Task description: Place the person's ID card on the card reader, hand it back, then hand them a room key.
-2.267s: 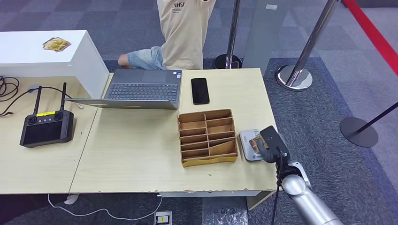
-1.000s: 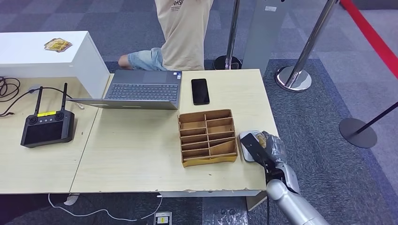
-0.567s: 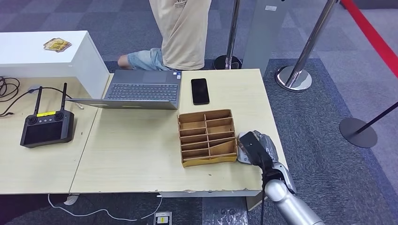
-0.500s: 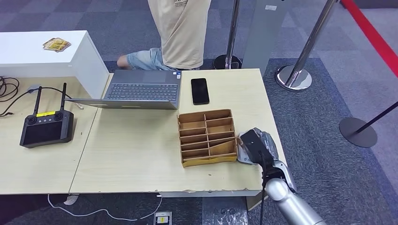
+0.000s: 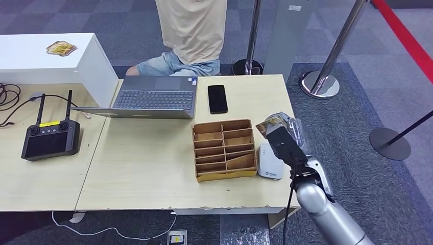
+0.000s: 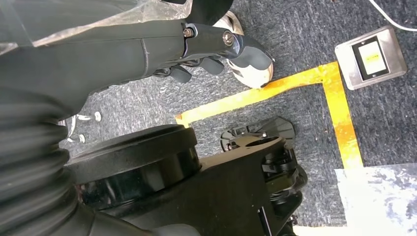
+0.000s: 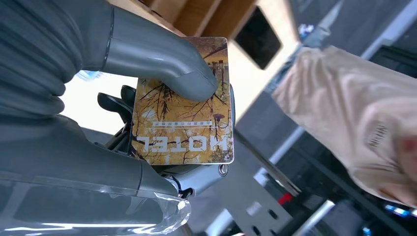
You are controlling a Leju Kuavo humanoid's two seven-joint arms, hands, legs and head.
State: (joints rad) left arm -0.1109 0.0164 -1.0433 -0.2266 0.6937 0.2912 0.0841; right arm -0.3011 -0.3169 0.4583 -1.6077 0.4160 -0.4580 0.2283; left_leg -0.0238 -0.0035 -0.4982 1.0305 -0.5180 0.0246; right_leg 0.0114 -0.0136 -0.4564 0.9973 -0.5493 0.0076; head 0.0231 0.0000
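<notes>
The right hand (image 5: 282, 137) is pinching the card (image 7: 183, 110) under its thumb, lifted above the card reader (image 5: 269, 162), probably so the person (image 5: 190, 30) can take it; the left hand (image 6: 206, 46) is hanging with fingers open, holding nothing

The right arm (image 5: 327, 214) is a smooth silver tube ending in a rounded joint, with a thin black cable running along it to the wrist. The right hand (image 5: 284, 144) is dark grey to black, partly wrapped in clear crinkled plastic film. Up close it has a grey ribbed cover, a thick smooth grey thumb (image 7: 162, 61) and darker fingers (image 7: 115, 105). The left hand (image 6: 196, 46) has the same black ribbed cover and plastic wrap, small silver screws (image 6: 226, 38) at its knuckle plate, and dark fingers.
</notes>
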